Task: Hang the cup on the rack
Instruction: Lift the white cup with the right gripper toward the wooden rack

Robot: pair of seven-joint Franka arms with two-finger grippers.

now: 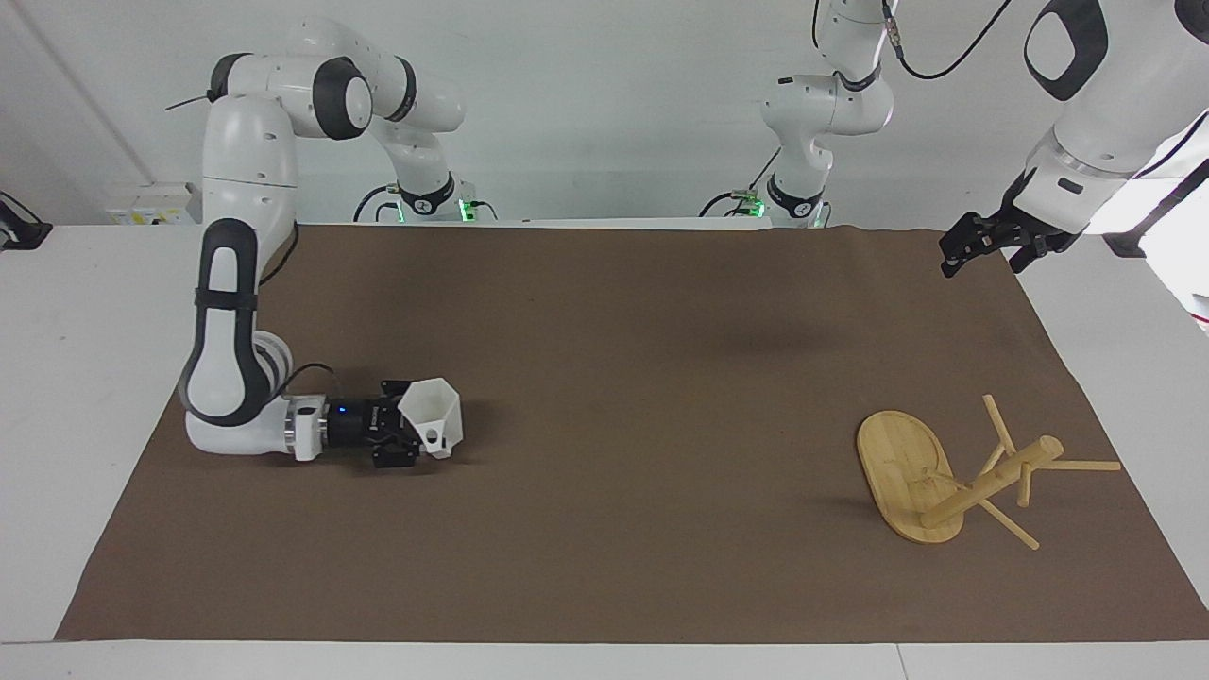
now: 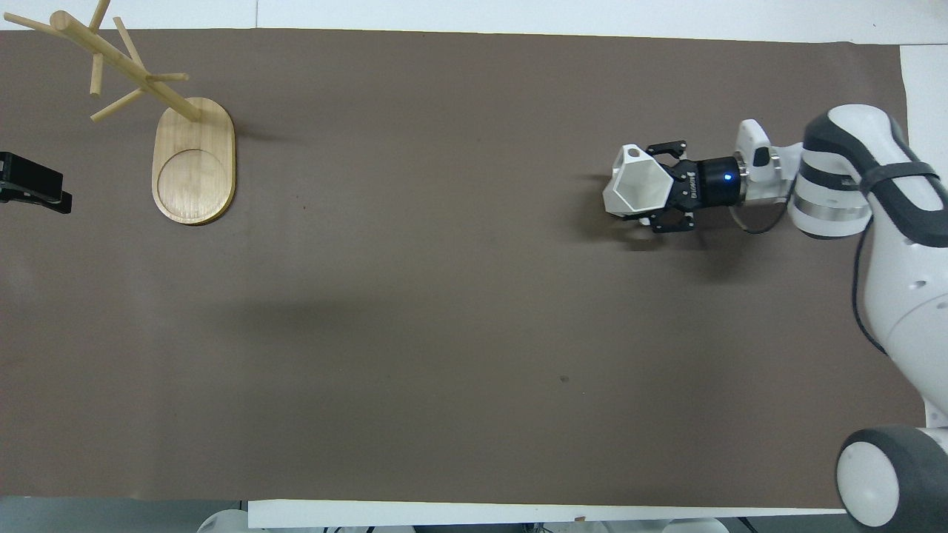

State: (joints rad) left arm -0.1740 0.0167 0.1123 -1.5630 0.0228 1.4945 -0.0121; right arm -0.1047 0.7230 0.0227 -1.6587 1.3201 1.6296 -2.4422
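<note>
The surface [image 1: 604,312] is covered by a brown mat, with the task's two things well apart at its two ends.

The right arm stretches low along the mat at its own end, its wrist lying nearly level, likely so the cup can travel sideways toward the rack with its handle kept free.

The left arm waits, its pincer [image 1: 982,244] raised over the mat's corner at its own end; its fingers are spread wide.

The rack [image 1: 954,467] stands at the left arm's end of the mat, farther from the robots than the left pincer's spot, its pegs bare.

The right pincer [image 1: 401,439] is pinching the cup from the side.

The cup [image 1: 433,427] is held just above the mat, mouth up, its handle turned away from the fingers, which should leave it free to slip over a peg.
</note>
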